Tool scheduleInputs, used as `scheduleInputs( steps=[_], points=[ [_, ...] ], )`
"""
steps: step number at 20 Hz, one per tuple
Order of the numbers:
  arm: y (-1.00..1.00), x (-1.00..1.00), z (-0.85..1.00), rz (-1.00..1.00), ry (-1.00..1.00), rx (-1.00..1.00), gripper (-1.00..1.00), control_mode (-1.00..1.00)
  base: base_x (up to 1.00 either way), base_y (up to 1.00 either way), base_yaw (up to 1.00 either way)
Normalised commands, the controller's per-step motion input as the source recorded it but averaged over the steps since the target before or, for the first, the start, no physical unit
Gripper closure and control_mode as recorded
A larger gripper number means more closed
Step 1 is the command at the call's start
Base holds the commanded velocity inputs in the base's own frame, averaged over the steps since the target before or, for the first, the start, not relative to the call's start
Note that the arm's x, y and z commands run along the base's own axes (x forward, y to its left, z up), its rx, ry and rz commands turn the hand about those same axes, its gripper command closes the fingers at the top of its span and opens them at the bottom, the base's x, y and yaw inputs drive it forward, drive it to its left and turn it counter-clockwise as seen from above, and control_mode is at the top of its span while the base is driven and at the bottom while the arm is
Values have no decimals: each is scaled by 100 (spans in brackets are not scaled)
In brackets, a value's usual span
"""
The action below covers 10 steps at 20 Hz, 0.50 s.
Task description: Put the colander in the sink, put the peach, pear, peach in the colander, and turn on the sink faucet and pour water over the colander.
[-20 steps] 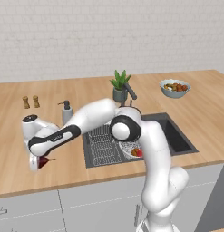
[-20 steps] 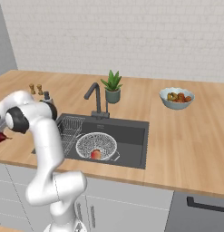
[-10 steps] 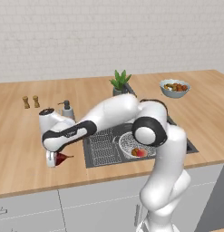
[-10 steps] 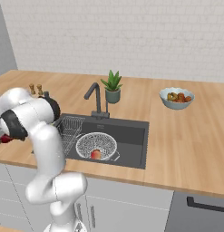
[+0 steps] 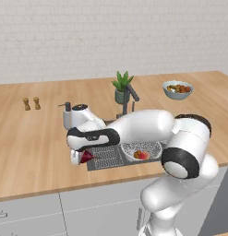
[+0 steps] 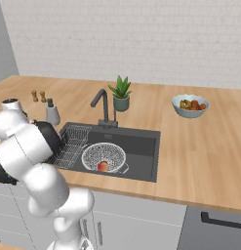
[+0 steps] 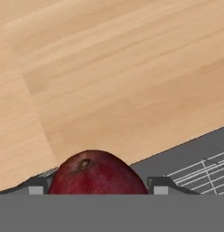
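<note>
The dark red pear (image 7: 97, 173) sits between the two fingers (image 7: 36, 186), and they are closed on its sides, holding it up in the air. In the left base view the pear (image 5: 87, 156) hangs just over the near left corner of the sink (image 5: 106, 157), where the wire rack meets the wooden counter (image 5: 32, 138). So the step in hand is bringing the pear to the colander.

A little farther right, the colander (image 6: 103, 157) already sits down in the sink, on its left part beside the rack. Two round peaches lie inside it, near the front wall.

The next move, I think, is to carry the pear to the right until it is over the colander. Then it should go down low, and the fingers should let go softly so the pear lands beside the peaches and does not bounce out.

Behind the sink stands the sink faucet (image 6: 101, 105), and no water is running. The water is, I think, a step still to do. Far off on the right is the bowl of fruit (image 6: 190, 105).
</note>
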Motion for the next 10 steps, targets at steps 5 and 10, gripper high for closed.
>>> scheduleInputs(
  steps=[5, 10],
  points=[
    [-98, 0, 26, -30, 0, 0, 100, -100, 0, 0, 0],
    [-98, 0, 19, -30, 0, 1, 100, -100, 0, 0, 0]
  ],
)
